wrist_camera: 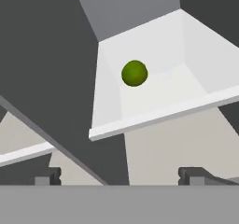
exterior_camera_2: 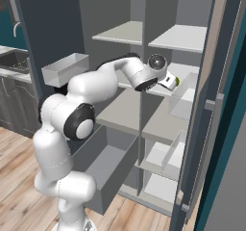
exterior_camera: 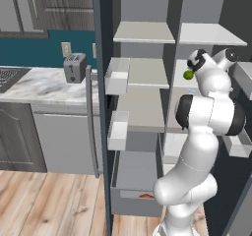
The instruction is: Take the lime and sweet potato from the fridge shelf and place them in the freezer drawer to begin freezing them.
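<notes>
Okay, current state.
gripper (wrist_camera: 119,175): fingertips spread wide, nothing between them; aimed at the lime, well short of it.
lime (wrist_camera: 134,73): sitting in a white fridge bin; in the left base view it shows just beside the wrist (exterior_camera: 188,74).
arm (exterior_camera_2: 91,88): reaching into the right column of the open fridge at mid height.
sweet potato (exterior_camera: 145,196): orange bit visible low in the freezer drawer (exterior_camera: 135,202), which is pulled out.
other white bins (exterior_camera: 117,75): on the left door, apart from the arm.
toaster (exterior_camera: 74,67): on the counter to the left.
</notes>
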Controlling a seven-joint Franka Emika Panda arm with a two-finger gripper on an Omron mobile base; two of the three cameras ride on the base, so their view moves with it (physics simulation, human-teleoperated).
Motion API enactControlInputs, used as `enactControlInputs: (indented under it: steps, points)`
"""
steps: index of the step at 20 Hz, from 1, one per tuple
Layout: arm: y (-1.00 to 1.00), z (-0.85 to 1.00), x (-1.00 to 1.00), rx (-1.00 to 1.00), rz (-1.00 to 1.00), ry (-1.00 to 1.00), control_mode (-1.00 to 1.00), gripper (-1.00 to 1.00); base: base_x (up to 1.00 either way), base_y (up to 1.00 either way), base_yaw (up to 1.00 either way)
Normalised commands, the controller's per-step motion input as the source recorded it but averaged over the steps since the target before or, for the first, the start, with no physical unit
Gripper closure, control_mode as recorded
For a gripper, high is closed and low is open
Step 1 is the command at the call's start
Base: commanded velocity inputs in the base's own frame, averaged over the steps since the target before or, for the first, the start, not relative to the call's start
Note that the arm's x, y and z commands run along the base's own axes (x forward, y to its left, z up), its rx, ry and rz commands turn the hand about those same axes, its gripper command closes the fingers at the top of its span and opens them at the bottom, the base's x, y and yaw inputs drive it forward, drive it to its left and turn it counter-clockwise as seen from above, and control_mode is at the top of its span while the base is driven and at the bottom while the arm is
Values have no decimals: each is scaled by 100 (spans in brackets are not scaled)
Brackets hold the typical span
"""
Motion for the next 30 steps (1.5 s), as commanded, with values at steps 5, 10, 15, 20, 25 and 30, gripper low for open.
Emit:
enactControlInputs:
  steps: [5,10,15,20,25,30]
  points:
    - [-2,-4,15,3,0,0,-100,-100,0,0,0]
    - [-15,-13,0,1,0,0,-100,-100,0,0,0]
    - [-3,-13,0,0,0,0,-100,-100,0,0,0]
    - [0,-2,0,0,0,1,-100,-100,0,0,0]
    - [0,0,0,0,0,0,-100,-100,0,0,0]
    - [-3,-1,0,0,0,0,-100,-100,0,0,0]
